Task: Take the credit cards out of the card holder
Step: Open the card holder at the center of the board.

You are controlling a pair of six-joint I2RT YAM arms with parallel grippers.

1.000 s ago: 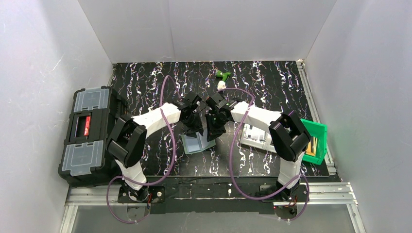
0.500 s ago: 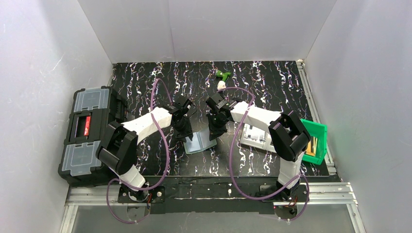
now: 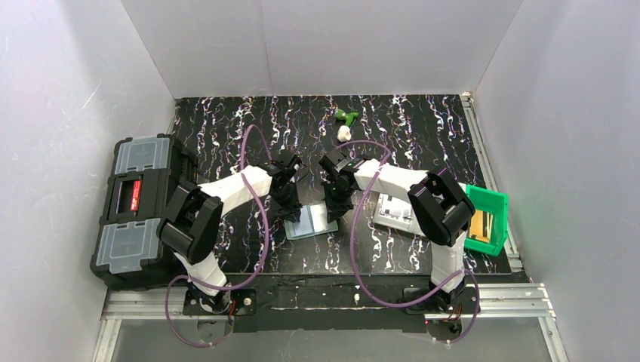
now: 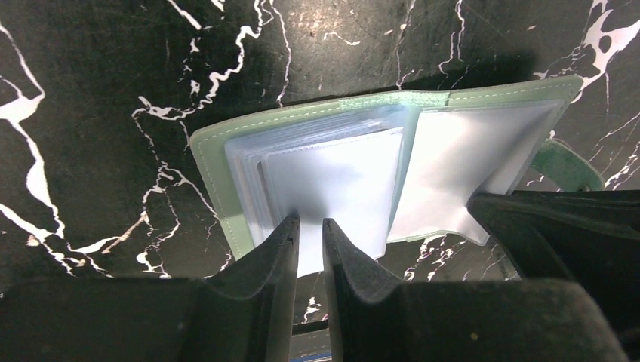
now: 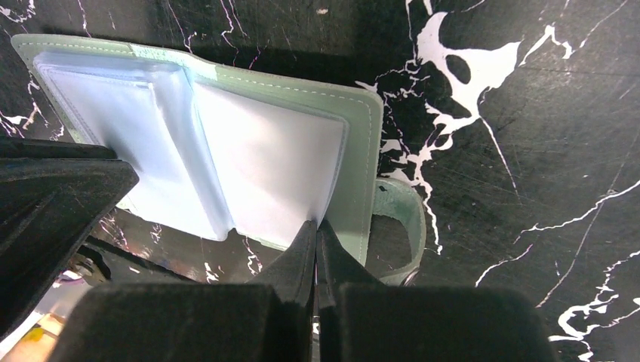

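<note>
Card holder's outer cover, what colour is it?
The card holder cover is pale mint green, clearest in the right wrist view.

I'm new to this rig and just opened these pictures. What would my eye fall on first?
The pale green card holder lying open in the middle of the marbled table, clear sleeves up. The left end effector straddles one sleeve's near edge, and the right end effector is closed at the other page's edge. After that, the big black toolbox at the table's left edge and the bright green bin at its right.
</note>
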